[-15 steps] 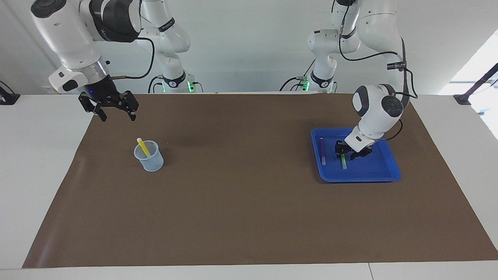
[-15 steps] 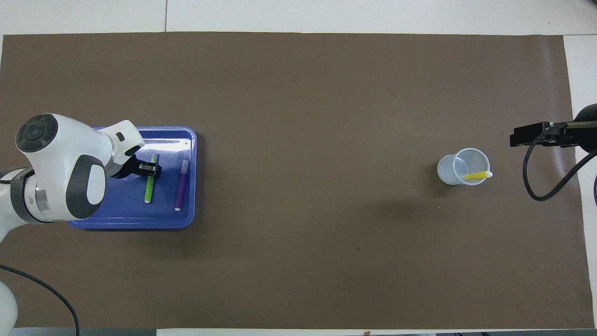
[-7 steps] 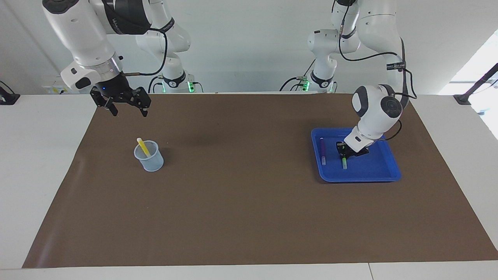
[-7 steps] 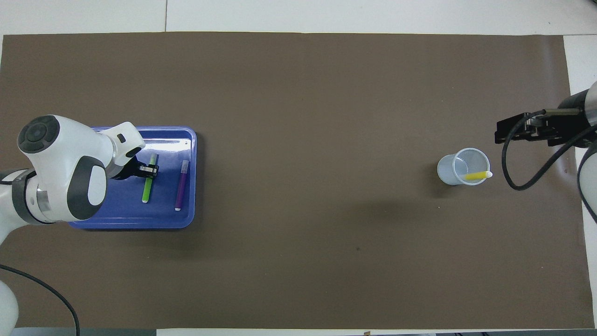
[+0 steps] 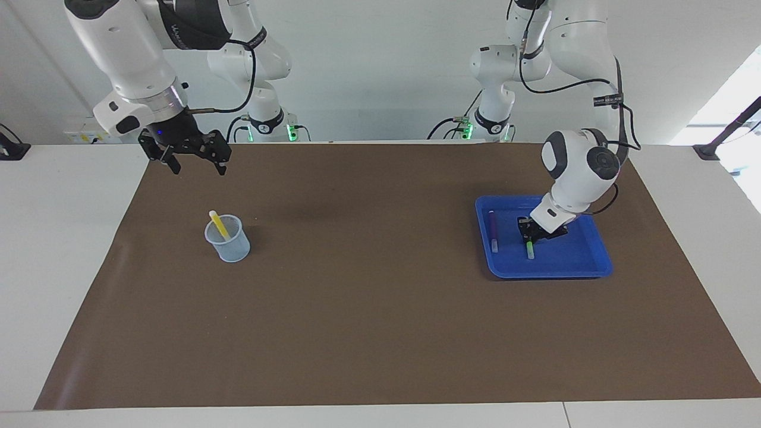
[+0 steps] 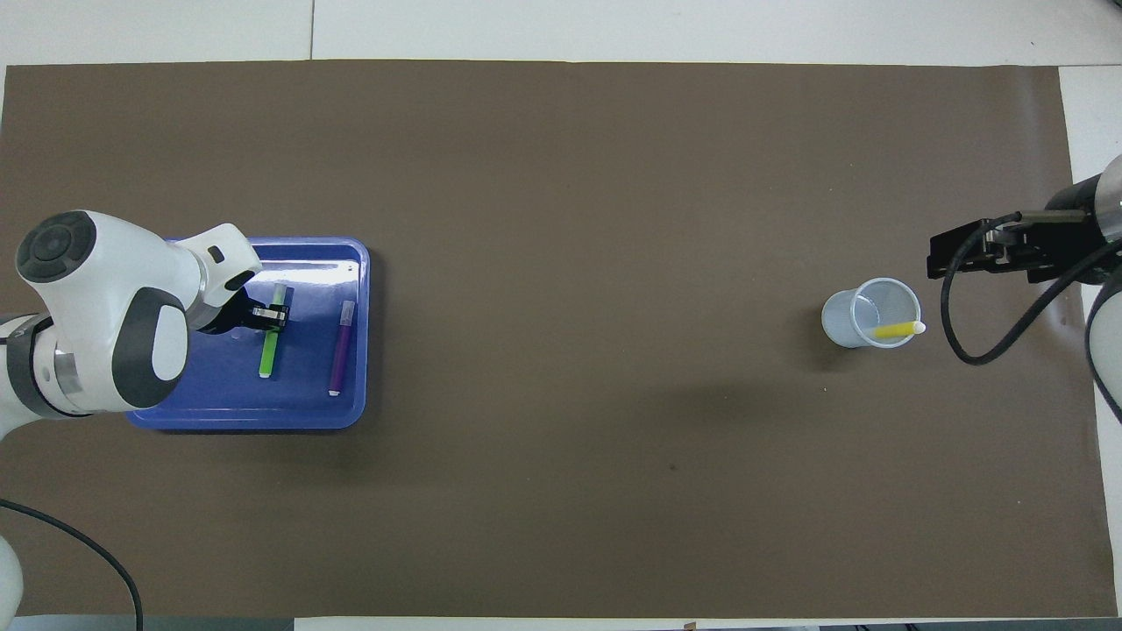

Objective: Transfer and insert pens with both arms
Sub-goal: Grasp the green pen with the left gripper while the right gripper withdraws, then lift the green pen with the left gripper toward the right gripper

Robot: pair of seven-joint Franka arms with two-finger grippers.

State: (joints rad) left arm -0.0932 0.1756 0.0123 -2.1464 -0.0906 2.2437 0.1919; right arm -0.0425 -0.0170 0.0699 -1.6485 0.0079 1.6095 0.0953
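A: Is there any writing to read here?

B: Hardly. The right arm carries pale lettering on the black band of its upper link, but I cannot make out the letters. A second line of print sits on the dark ring of the joint beside it (also too small to read).

A: And the other one?

B: The left arm has a small black tag on its cable with white marks, unreadable. No numbers or signs elsewhere.
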